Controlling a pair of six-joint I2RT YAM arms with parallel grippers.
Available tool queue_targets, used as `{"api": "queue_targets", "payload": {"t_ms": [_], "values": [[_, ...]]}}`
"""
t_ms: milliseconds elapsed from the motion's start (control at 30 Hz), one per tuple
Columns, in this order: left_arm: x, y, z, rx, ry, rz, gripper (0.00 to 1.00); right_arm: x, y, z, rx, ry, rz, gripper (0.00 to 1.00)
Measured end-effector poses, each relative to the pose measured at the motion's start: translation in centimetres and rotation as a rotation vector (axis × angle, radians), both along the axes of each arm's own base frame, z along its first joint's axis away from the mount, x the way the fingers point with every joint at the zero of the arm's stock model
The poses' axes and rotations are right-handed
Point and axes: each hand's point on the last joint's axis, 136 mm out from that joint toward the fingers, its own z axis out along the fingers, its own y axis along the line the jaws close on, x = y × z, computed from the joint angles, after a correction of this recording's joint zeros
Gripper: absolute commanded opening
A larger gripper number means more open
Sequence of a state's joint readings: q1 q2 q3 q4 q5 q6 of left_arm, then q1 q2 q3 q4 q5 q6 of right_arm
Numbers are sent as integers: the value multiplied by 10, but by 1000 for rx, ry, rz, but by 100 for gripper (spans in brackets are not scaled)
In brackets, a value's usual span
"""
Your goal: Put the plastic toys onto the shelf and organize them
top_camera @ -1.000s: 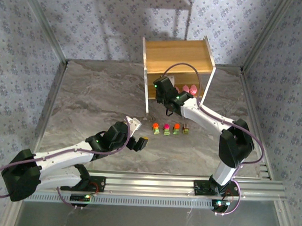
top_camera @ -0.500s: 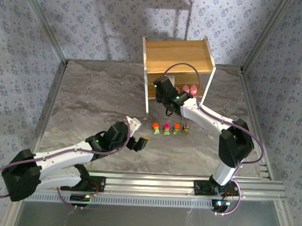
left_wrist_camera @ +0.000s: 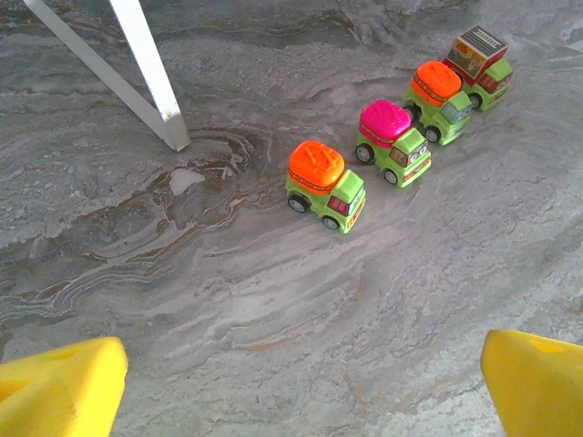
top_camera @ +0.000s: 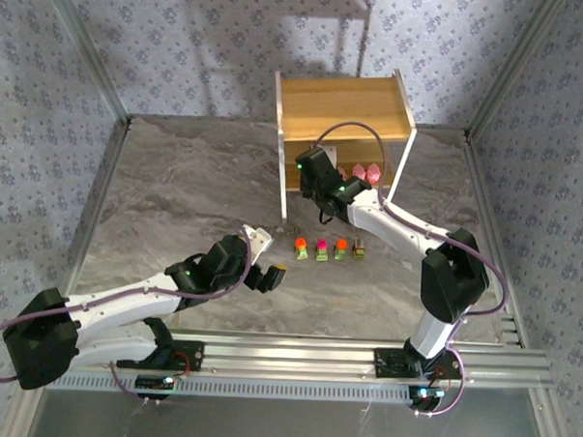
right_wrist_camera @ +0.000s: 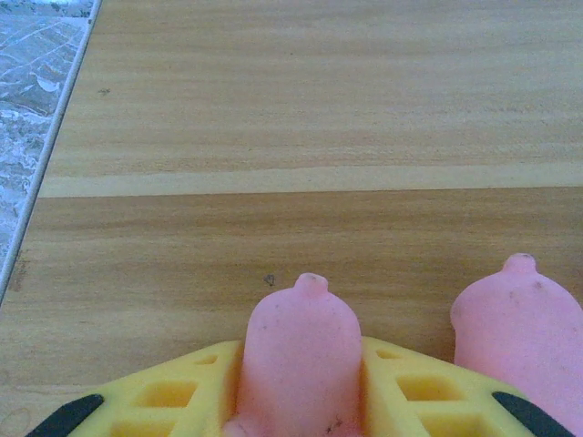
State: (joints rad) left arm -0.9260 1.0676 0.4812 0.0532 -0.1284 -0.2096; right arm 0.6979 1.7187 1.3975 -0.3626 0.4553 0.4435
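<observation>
Top view: the right gripper [top_camera: 315, 173] reaches into the lower tier of the shelf [top_camera: 345, 105]; the four cars [top_camera: 329, 247] stand in a row just in front of the shelf, nearer the left gripper [top_camera: 270, 276].

Left wrist view: the car row lies ahead, running up to the right; the jaws are wide apart and empty.

Right wrist view: narrow jaws hug an upright pink blob [right_wrist_camera: 301, 355] on the shelf board; a second blob [right_wrist_camera: 519, 328] stands just beside it.

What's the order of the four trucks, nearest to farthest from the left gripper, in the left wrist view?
From the left gripper:
1. Orange truck, near left end of the row.
2. Magenta truck, next along.
3. Red-orange truck, third.
4. Box truck, far right end.
</observation>
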Motion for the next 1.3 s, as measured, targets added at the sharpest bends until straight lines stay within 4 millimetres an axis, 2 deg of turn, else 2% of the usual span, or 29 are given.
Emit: {"api": "queue_targets", "payload": {"t_ms": [1300], "values": [[0,0,0,0,1,-1,100,-4,-3,-5,-10,3,-2,43]]}}
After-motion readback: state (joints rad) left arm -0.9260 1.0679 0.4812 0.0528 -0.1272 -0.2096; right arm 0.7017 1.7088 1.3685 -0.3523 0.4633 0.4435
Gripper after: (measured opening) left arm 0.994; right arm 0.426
